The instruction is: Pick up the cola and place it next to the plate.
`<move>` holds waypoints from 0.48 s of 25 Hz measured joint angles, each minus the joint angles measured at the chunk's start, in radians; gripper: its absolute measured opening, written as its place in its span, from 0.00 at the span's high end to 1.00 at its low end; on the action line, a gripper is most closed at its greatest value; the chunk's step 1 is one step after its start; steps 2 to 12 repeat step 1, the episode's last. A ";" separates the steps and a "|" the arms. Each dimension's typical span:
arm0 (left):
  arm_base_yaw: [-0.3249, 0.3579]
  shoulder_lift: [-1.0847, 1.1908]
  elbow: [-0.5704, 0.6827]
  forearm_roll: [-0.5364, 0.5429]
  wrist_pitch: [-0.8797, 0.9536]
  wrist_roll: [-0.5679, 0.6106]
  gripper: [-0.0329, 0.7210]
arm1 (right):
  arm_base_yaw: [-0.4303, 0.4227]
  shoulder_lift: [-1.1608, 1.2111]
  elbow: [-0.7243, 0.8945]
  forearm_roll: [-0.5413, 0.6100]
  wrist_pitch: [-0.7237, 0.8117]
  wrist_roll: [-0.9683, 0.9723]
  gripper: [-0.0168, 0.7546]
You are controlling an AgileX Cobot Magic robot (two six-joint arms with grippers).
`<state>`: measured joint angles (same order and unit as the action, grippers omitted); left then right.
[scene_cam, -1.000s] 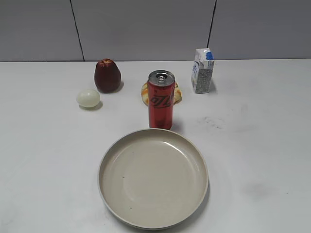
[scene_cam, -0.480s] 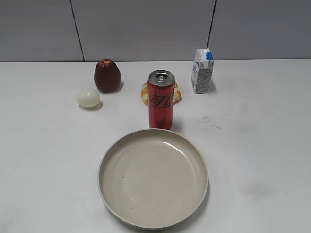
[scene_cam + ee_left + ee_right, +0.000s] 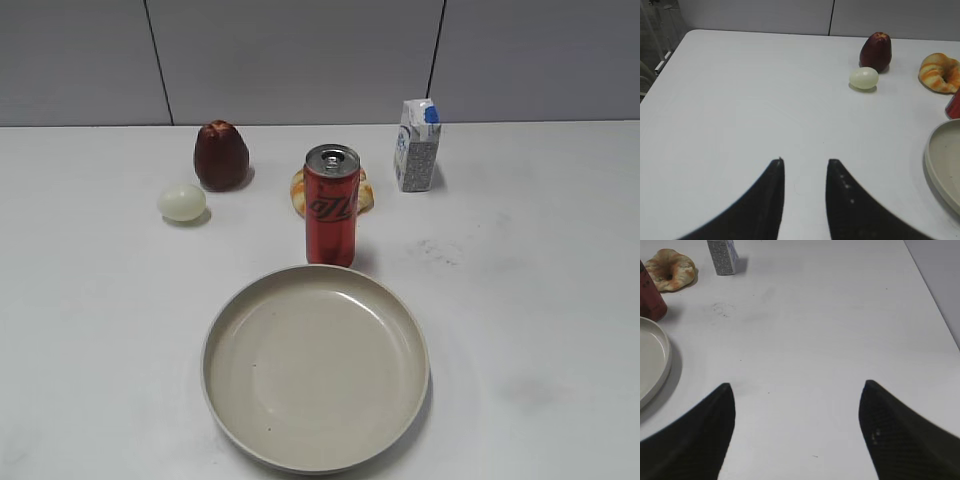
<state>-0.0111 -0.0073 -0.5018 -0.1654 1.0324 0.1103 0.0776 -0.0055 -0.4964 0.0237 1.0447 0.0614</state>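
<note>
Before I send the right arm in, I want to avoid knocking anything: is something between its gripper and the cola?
Nothing visible: bare table lies between the open right gripper and the cola.

Bread (image 3: 362, 192) — half behind cola (image 3: 331, 205)

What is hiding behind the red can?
Behind the can lies a yellow-orange pastry, shaped like a croissant. From the front only its two edges peek out; the can covers its middle. The left wrist view shows more of it.
</note>
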 joint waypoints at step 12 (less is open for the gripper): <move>0.000 0.000 0.000 0.000 0.000 0.000 0.65 | 0.000 0.000 0.000 0.000 0.000 0.000 0.22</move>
